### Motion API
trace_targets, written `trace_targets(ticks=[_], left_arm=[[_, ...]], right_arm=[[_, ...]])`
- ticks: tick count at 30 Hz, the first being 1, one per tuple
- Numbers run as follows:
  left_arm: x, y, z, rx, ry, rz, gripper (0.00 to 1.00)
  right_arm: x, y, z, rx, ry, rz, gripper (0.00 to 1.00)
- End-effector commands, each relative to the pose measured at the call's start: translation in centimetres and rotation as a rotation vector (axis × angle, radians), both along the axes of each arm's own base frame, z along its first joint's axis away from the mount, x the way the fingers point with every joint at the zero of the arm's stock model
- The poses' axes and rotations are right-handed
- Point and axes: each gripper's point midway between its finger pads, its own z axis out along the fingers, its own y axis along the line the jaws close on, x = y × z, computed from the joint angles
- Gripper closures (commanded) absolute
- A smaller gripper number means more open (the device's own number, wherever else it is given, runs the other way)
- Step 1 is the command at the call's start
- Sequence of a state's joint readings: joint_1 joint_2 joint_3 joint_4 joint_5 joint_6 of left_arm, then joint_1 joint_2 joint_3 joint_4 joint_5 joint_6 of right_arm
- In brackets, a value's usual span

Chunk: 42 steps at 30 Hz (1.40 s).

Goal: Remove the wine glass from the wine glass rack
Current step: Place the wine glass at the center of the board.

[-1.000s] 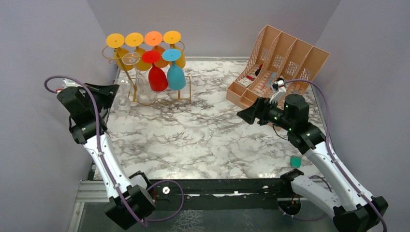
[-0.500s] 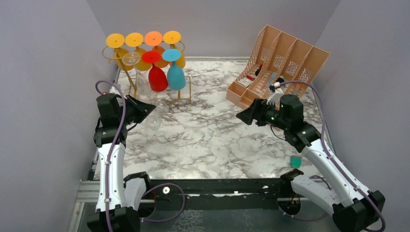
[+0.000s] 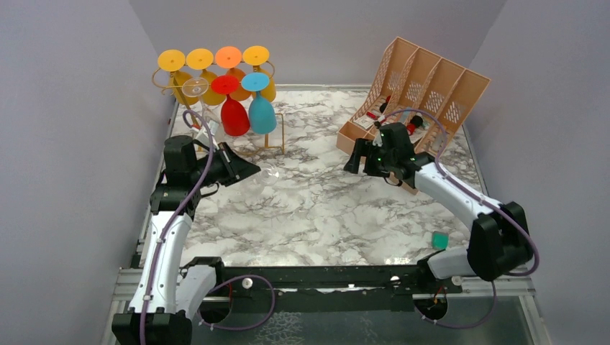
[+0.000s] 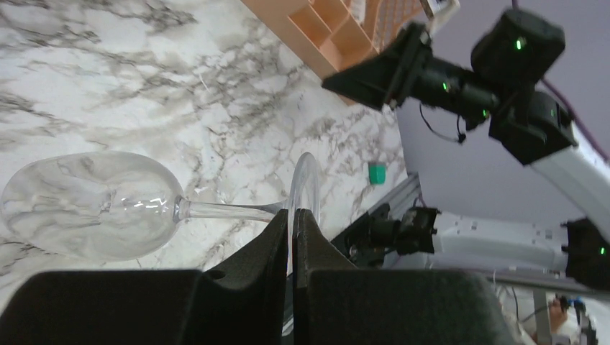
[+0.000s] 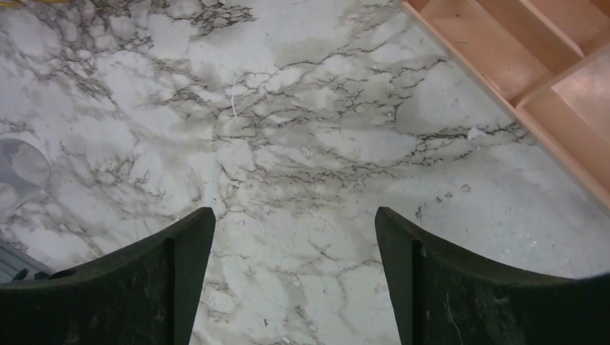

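A clear wine glass (image 4: 93,205) hangs sideways over the marble, bowl to the left in the left wrist view, and shows only faintly from above (image 3: 270,172). My left gripper (image 4: 293,214) is shut on the rim of its round foot (image 4: 305,180); in the top view that gripper (image 3: 253,169) sits in front of the rack's right half. The gold wire wine glass rack (image 3: 167,80) stands at the back left with several coloured glasses and one clear glass (image 3: 196,88) hanging from it. My right gripper (image 5: 295,223) is open over bare marble, at mid-right in the top view (image 3: 352,164).
A peach lattice file organizer (image 3: 431,79) stands at the back right, close behind the right arm. A small green object (image 3: 439,240) lies near the front right edge. Grey walls close in on three sides of the marble table (image 3: 309,208).
My left arm has swung right and forward from the rack's left side, carrying the clear glass out over the table. The right arm has reached lower, its jaws still wide.
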<state>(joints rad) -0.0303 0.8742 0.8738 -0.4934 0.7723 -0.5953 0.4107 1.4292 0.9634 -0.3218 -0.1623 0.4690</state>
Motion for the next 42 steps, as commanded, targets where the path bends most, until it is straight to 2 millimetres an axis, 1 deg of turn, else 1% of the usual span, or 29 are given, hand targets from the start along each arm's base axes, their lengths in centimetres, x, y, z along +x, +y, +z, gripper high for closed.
trace_targets(ticks=[1, 3, 4, 6, 8, 13, 16, 18, 19, 23, 25, 27, 29, 31, 33, 34, 35, 38, 41, 42], left_arm=[[-1.6, -3.7, 0.6, 0.005, -0.084, -0.208, 1.00], [-1.7, -4.7, 0.4, 0.024, -0.089, -0.224, 1.00], [-1.9, -5.1, 0.3, 0.026, -0.089, -0.235, 1.00], [-2.3, -6.2, 0.1, 0.018, -0.085, -0.264, 1.00], [-2.4, -7.0, -0.1, 0.008, -0.087, -0.278, 1.00], [-3.2, -9.1, -0.5, 0.011, -0.092, -0.334, 1.00], [-3.5, -10.1, -0.8, 0.020, -0.088, -0.352, 1.00], [-3.9, -10.9, -0.9, 0.023, -0.093, -0.368, 1.00], [-4.0, -11.3, -0.9, 0.025, -0.096, -0.376, 1.00], [-4.7, -13.1, -1.2, 0.033, -0.107, -0.406, 1.00], [-5.1, -14.0, -1.5, 0.037, -0.108, -0.426, 1.00], [-5.3, -15.0, -1.5, 0.034, -0.124, -0.439, 1.00], [-5.4, -15.8, -1.6, 0.030, -0.142, -0.450, 1.00], [-5.3, -16.5, -2.0, 0.032, -0.147, -0.451, 1.00], [-5.2, -16.9, -2.3, 0.030, -0.154, -0.454, 1.00], [-5.1, -17.0, -2.6, 0.034, -0.158, -0.452, 1.00], [-5.0, -17.0, -2.8, 0.040, -0.161, -0.447, 1.00], [-4.6, -16.8, -3.2, 0.052, -0.175, -0.426, 1.00], [-4.4, -16.4, -2.7, 0.041, -0.210, -0.396, 1.00], [-4.3, -16.3, -2.5, 0.037, -0.223, -0.381, 1.00]], right_arm=[[3.2, 1.3, 0.5, -0.006, -0.068, 0.049, 0.16], [4.2, 1.8, 0.0, -0.015, -0.039, 0.052, 0.16], [4.6, 2.2, -0.7, -0.010, -0.026, 0.062, 0.16], [5.5, 3.0, -1.3, 0.006, -0.022, 0.072, 0.16], [6.5, 3.3, -1.9, 0.002, -0.013, 0.064, 0.17], [9.9, 2.6, -2.8, -0.072, -0.084, 0.001, 0.20], [12.1, 2.4, -2.6, -0.109, -0.151, -0.024, 0.20], [13.4, 2.1, -2.9, -0.148, -0.161, -0.039, 0.21], [13.8, 1.8, -3.4, -0.168, -0.149, -0.049, 0.21], [15.4, 1.6, -4.4, -0.179, -0.153, -0.039, 0.22], [16.2, 1.5, -4.7, -0.171, -0.155, -0.025, 0.21], [16.6, 1.5, -4.9, -0.149, -0.140, -0.016, 0.22], [16.0, 2.2, -4.4, -0.106, -0.100, 0.033, 0.22], [14.4, 3.8, -2.8, -0.024, -0.086, 0.122, 0.21], [11.9, 5.3, -0.6, 0.085, -0.088, 0.209, 0.20], [10.6, 5.9, 1.5, 0.144, -0.112, 0.244, 0.20], [9.2, 5.9, 2.7, 0.179, -0.113, 0.259, 0.20], [4.8, 5.8, 5.3, 0.282, -0.126, 0.284, 0.20], [1.1, 4.8, 7.2, 0.333, -0.156, 0.270, 0.20], [-0.2, 4.7, 7.9, 0.357, -0.181, 0.292, 0.20]])
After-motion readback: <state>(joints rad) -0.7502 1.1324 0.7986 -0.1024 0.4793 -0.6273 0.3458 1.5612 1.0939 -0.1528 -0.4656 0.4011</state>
